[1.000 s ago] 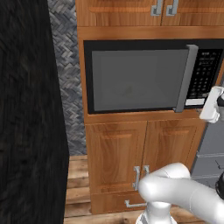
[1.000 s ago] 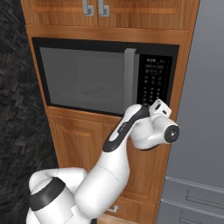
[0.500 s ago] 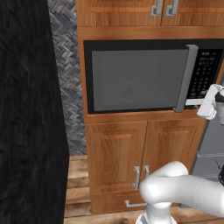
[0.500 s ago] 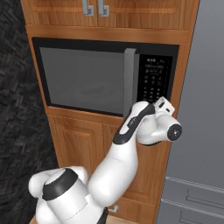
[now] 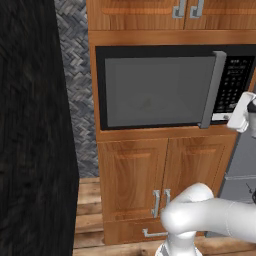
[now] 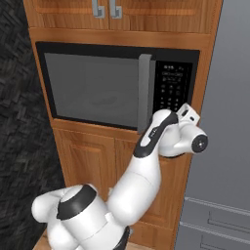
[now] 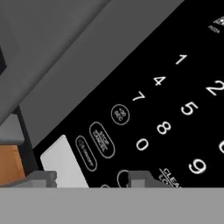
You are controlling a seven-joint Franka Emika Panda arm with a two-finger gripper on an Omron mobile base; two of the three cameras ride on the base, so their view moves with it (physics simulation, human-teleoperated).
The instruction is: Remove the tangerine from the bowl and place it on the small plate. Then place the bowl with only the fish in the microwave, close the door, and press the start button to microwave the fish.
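One microwave (image 5: 165,90) fills the upper middle of the left base frame, its one door (image 5: 157,91) shut flat against the black frame, a single grey bar handle (image 5: 211,90) running down the door's right edge. Through the grey window I make out only a faint pale shape; the bowl, the fish, the tangerine and the plate I cannot pick out in any frame.

One black keypad (image 6: 173,88) stands to the right of the handle, seen in the upper middle of the right base frame. My arm (image 6: 146,161) rises from the lower left of that frame and bends toward the keypad's lower end, with my hand (image 6: 188,129) pressed up close to it. At the right edge of the left base frame the same hand sits just beside the keypad's lower corner.

In the hand frame the keypad (image 7: 175,100) runs tilted across the right side: white digits climbing toward the upper right, three oval buttons in the lower middle, and one pale rectangular button (image 7: 61,159) at lower left. My two fingertips (image 7: 140,177) rise at the bottom edge, very near the panel; my gripper (image 7: 89,180) sits just below the pale button. The tips stand apart, with panel showing between them and nothing held between them.

Two wooden cabinet doors (image 5: 165,185) sit below the microwave, each with one metal handle.
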